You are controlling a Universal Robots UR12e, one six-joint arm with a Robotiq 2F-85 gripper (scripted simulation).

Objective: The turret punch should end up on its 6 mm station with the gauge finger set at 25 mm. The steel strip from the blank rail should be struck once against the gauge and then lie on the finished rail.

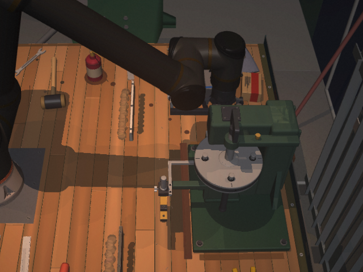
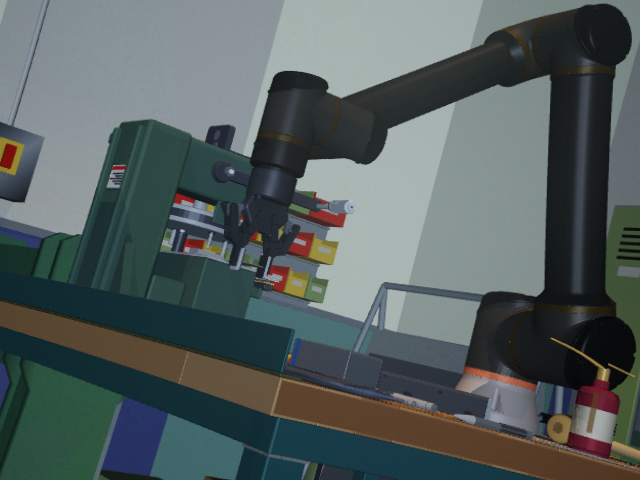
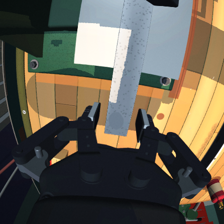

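Note:
The steel strip (image 3: pixel 126 75) lies lengthwise across the punch's pale table, its near end jutting out between the fingers of my open gripper (image 3: pixel 116 120), which holds nothing. My gripper (image 2: pixel 253 253) hangs behind the green turret punch (image 1: pixel 249 152), hidden by my wrist in the side camera. The grey turret disc (image 1: pixel 228 167) carries three punch stations. The gauge finger (image 1: pixel 179 164) reaches in from the left, with its slider and knob (image 1: pixel 163 183) in front. A rail with a pale strip (image 1: pixel 131 108) lies on the bench to the left.
My arm (image 1: pixel 117 49) crosses the wooden bench from the left. A mallet (image 1: pixel 53 98), a wrench (image 1: pixel 30 60) and a red oil can (image 1: pixel 93 68) lie at the far left. A red box (image 1: pixel 252 87) sits behind the punch. Another rail (image 1: pixel 119 249) lies near the front edge.

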